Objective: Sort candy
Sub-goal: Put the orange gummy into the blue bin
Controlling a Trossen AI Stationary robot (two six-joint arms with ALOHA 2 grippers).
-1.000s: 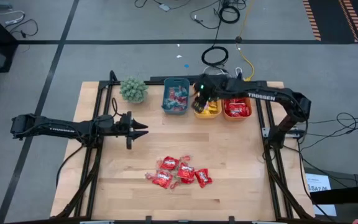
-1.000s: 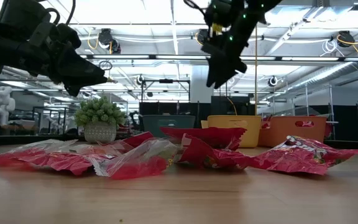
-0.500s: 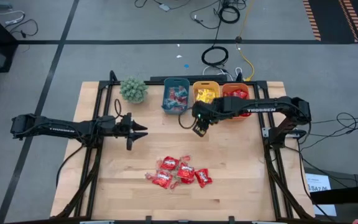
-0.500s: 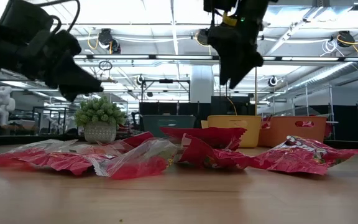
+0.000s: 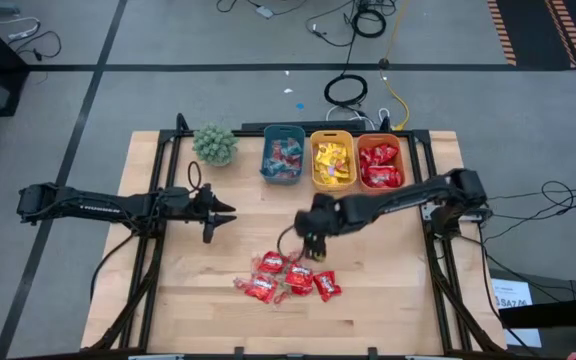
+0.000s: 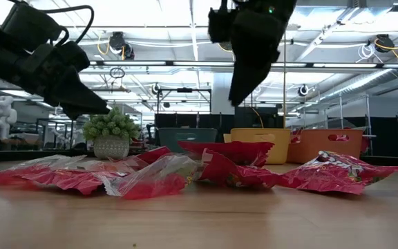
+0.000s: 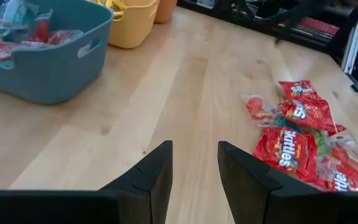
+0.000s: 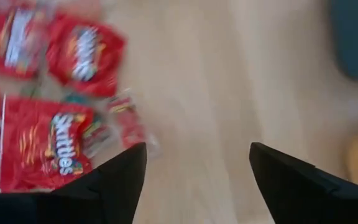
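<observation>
I hold the right claw empty, spread wide just above the heap of shiny red candy packets on the wooden counter, ready to straddle one, while the left claw waits narrowly parted, well off.

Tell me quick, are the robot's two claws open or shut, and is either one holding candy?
Left gripper: open a little, empty, waiting over bare table.
Right gripper: wide open, empty, above the red candy packets.
</observation>
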